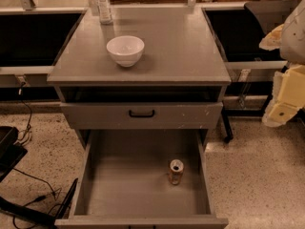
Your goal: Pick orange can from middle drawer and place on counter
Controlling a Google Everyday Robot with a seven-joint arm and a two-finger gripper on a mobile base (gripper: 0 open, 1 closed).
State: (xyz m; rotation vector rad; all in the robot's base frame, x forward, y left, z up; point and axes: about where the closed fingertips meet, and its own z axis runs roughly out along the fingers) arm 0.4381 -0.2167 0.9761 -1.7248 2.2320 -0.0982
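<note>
The orange can (176, 171) stands upright on the floor of the open middle drawer (124, 180), right of centre and close to the right wall, with its silver top showing. The grey counter (176, 51) is above it, over a drawer front with a black handle (141, 113). My gripper (286, 99), with cream and yellow parts, hangs at the right edge of the view. It is beside the cabinet well above counter-edge height, well apart from the can and holding nothing.
A white bowl (125, 50) sits on the counter's left-centre. A clear plastic bottle (103, 4) stands at its back left. Black cables and a dark base (19, 175) lie on the speckled floor at left. Dark shelving flanks the cabinet.
</note>
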